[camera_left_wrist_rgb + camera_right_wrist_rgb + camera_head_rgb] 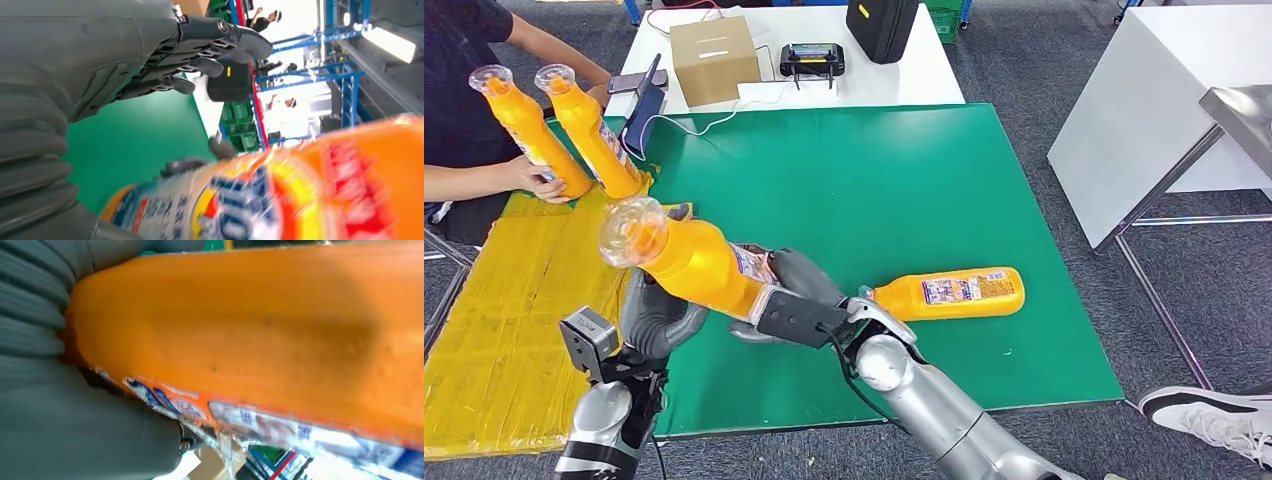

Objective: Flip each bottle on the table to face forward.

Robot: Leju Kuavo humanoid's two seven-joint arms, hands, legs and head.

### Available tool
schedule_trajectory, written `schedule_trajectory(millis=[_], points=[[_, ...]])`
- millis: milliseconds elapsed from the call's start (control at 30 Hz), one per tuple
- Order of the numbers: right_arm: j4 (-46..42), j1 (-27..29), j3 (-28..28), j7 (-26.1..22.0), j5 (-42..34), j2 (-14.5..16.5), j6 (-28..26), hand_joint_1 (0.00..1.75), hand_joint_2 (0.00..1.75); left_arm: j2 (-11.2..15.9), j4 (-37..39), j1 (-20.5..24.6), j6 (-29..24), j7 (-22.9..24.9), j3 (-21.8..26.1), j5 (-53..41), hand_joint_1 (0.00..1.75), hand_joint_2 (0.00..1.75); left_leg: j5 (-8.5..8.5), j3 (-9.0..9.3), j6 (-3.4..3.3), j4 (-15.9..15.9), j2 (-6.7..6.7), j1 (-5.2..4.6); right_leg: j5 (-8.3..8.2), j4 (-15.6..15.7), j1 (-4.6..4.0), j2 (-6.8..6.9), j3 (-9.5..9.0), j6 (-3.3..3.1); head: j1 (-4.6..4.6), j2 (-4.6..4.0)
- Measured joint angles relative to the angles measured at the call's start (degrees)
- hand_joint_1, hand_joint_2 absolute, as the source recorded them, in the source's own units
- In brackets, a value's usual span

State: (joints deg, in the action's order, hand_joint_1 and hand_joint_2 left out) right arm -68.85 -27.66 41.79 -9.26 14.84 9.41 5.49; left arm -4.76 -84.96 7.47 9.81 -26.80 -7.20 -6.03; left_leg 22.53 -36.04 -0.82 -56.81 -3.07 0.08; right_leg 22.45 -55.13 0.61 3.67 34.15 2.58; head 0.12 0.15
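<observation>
Above the green mat, right robot hand gripping orange bottle, left robot hand fingers spread, holding nothing.

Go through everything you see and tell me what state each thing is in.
Lifted bottle: tilted, off the table, gripped by the right hand.
Left hand: fingers apart, under the bottle.
Bottle on the green mat: lying on its side, label up.
Two bottles: upright, one held by a person.

glossy orange plastic bottle with clear cap and printed film label; matt green table mat; crinkled yellow sheet; brown cardboard box; brushed silver metal arms.
</observation>
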Motion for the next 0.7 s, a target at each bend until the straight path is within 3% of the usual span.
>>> schedule_trajectory(millis=[367, 700], points=[[3.39, -2.56, 3.95, 0.81, -1.88, 0.13, 0.00, 1.75, 1.75, 0.23, -0.15, -0.91, 2.27, -0.24, -3.40, -2.00, 0.00, 1.75, 0.00, 0.00, 0.00, 0.00, 0.02, -0.01, 0.00, 0.00, 0.00, 0.01, -0.01, 0.00, 0.00, 0.00], [6.29, -4.18, 5.14, 1.11, -1.05, -1.22, 0.30, 1.75, 1.75, 1.86, -1.46, -1.43, 0.56, -1.02, -4.73, -6.25, 0.00, 1.75, 0.00, -0.01, 0.00, 0.00, 0.05, 0.00, 0.00, 0.00, 0.00, 0.05, 0.01, 0.00, 0.00, 0.00]])
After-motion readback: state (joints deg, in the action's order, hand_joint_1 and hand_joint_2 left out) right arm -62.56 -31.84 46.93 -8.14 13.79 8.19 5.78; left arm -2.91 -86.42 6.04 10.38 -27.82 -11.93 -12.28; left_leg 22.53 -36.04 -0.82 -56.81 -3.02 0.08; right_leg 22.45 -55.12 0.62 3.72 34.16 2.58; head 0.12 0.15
